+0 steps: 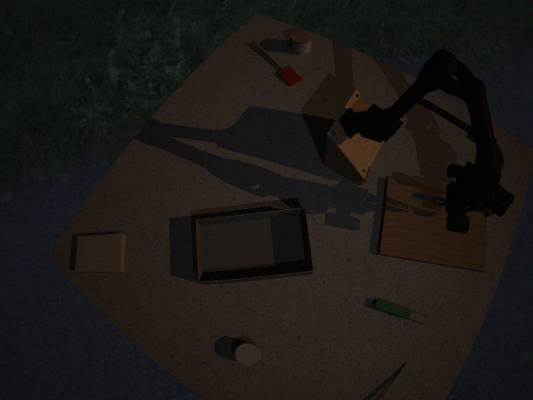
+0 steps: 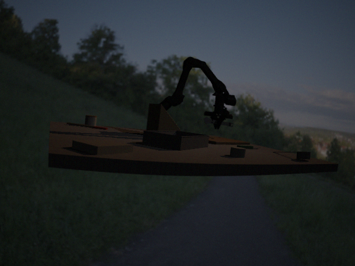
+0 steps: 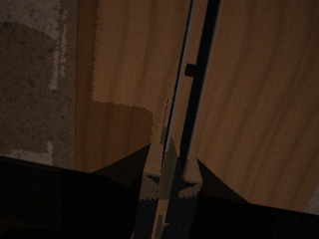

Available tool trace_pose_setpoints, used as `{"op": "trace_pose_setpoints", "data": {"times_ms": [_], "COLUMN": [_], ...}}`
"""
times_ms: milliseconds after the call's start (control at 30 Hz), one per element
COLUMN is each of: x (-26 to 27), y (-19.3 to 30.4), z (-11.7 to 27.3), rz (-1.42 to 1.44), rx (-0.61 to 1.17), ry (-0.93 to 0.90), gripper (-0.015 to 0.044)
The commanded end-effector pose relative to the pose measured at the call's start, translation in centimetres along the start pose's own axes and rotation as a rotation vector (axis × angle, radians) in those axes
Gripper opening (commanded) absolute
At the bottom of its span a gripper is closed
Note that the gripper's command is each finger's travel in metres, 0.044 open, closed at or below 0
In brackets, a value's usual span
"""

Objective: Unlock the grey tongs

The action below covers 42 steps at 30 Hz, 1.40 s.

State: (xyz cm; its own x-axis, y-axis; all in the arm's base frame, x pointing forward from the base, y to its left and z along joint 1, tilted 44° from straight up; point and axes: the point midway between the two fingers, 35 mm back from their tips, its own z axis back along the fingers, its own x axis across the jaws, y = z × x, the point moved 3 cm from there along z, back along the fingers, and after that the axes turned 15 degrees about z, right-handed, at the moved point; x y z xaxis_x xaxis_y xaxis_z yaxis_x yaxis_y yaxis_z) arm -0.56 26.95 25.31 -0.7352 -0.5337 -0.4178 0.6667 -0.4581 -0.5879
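Observation:
My gripper (image 2: 217, 126) (image 3: 167, 153) is shut on the grey tongs (image 1: 424, 196) (image 2: 229, 124) (image 3: 194, 100). It points down and holds them roughly level, well above the wooden board (image 1: 430, 247) (image 2: 229, 141) (image 3: 259, 100). In the wrist view the two tong arms run up the picture from between the fingers, close together with a narrow gap, and a small dark lug sits in it. Whether the lock is engaged cannot be told. In the top view the gripper body hides much of the tongs. The roasting tin (image 1: 236, 245) (image 2: 194, 142) stands left of the board with no tongs across it.
A green-handled tool (image 1: 391, 308) (image 2: 244, 147) lies in front of the board. A round block (image 1: 248, 354) (image 2: 237, 152) and a flat block (image 1: 101, 252) (image 2: 113, 146) stand further off. A red spatula (image 1: 289, 75) and a can (image 1: 300, 42) (image 2: 90, 120) are far back. A wedge bracket (image 1: 359, 150) stands by the arm's base.

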Motion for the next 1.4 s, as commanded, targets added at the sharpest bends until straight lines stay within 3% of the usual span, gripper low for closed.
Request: {"op": "trace_pose_setpoints", "data": {"times_ms": [0, 633, 1367], "x": [0.1, 0.5, 0.5], "y": [0.2, 0.4, 0.3], "z": [-0.8, -2.9, -2.8], "rz": [-0.007, -0.008, -0.002], "rx": [0.007, 0.006, 0.002], "ry": [-0.002, -0.003, -0.004], "gripper": [-0.015, -0.015, 0.0428]}}
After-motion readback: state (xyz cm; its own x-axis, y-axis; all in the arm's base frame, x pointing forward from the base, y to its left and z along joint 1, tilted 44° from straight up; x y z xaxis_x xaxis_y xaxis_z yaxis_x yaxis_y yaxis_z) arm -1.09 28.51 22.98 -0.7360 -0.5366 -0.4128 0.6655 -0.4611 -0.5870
